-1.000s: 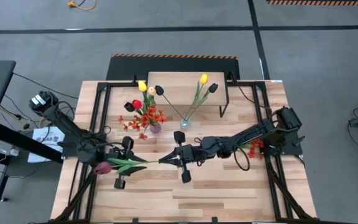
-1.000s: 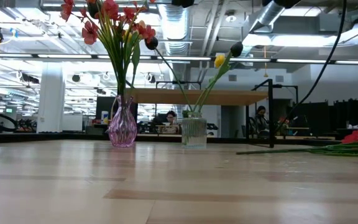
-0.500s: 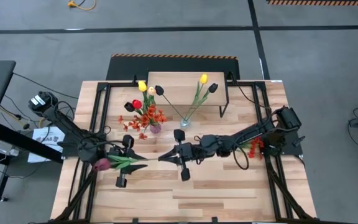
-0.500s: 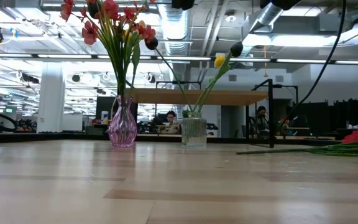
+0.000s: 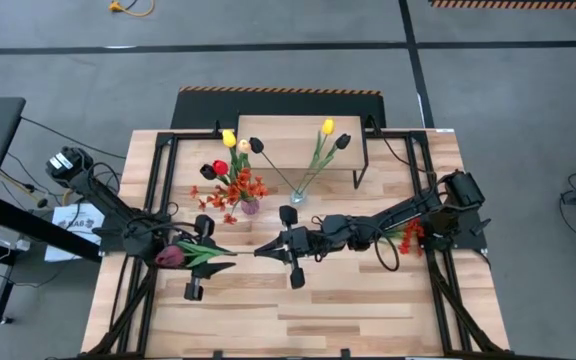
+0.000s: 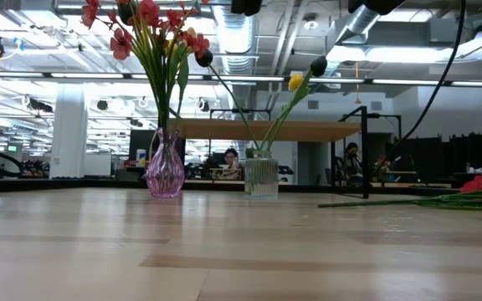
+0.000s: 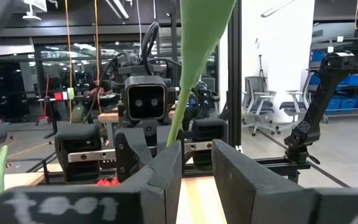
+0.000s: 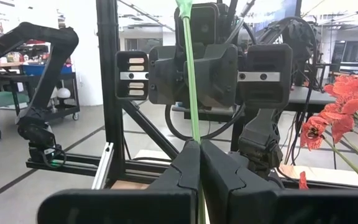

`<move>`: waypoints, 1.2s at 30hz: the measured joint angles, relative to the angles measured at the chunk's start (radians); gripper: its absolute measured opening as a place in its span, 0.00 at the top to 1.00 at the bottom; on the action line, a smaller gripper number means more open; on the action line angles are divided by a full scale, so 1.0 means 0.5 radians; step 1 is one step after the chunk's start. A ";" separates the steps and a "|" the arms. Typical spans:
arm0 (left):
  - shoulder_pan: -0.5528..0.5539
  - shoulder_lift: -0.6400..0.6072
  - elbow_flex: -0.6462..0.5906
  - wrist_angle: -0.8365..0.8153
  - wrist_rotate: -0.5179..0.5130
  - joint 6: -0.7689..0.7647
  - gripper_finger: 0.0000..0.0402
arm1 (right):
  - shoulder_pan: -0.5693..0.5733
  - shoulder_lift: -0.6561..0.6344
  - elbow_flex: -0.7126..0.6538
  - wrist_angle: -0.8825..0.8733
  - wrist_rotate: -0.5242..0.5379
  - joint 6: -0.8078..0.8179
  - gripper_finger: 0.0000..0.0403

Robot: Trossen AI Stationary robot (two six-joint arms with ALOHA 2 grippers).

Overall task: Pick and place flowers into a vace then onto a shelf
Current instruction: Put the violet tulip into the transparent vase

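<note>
Left gripper (image 5: pixel 200 262): it sits forward-left of the pink vase (image 5: pixel 250 206), above the counter (image 5: pixel 348 310). In the left wrist view its fingers (image 7: pixel 166 171) stand slightly apart with the stem running between them, touching one finger. We cannot tell whether they actually pinch it.

Maroon tulip (image 5: pixel 171 256): this is the flower in hand, lying level in the air forward of the pink vase, head toward the left arm, leaves in the middle, stem end toward the right arm.

Pink vase: it stands on the counter in front of the shelf (image 5: pixel 298 128) and already carries a full bunch of red, yellow and orange flowers (image 5: pixel 230 175).

Right gripper (image 5: pixel 273 252): forward-right of the pink vase, its fingers (image 8: pixel 188 163) are closed on the thin stem end.

Clear vase (image 5: pixel 297 195): just right of the pink vase, holding only a few tulips.

Step in hand: we judge this a hand-over between the arms so the stem can be stood upright.

How to do it well: we should let only one gripper carry before the other frees the stem. We then turn the stem end downward and come in from above. We aim for the roomier clear vase and keep clear of the leaning stems.
</note>
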 joint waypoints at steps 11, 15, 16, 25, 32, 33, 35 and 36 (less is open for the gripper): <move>0.000 0.000 0.000 -0.001 -0.010 0.002 0.80 | 0.000 0.000 0.000 -0.007 0.000 -0.001 1.00; 0.000 0.000 0.000 -0.013 -0.020 0.004 0.80 | 0.000 0.000 0.000 -0.008 -0.001 -0.001 1.00; 0.000 0.000 0.000 -0.016 -0.029 0.004 0.80 | 0.000 0.000 0.000 -0.008 -0.001 -0.002 1.00; 0.000 0.000 0.000 -0.029 -0.076 0.005 0.80 | 0.001 0.000 0.000 -0.009 -0.005 -0.002 1.00; 0.000 0.000 0.000 -0.028 -0.133 0.006 0.80 | 0.001 0.000 0.000 -0.014 -0.005 -0.002 1.00; 0.000 0.000 0.000 -0.028 -0.133 0.006 0.80 | 0.001 0.000 0.000 -0.021 -0.005 -0.002 1.00; 0.000 0.000 0.000 -0.023 -0.133 0.006 0.80 | 0.001 0.000 0.000 -0.030 -0.005 -0.002 1.00; 0.000 0.000 0.000 -0.019 -0.132 0.006 0.80 | 0.001 0.000 0.000 -0.031 -0.004 -0.002 1.00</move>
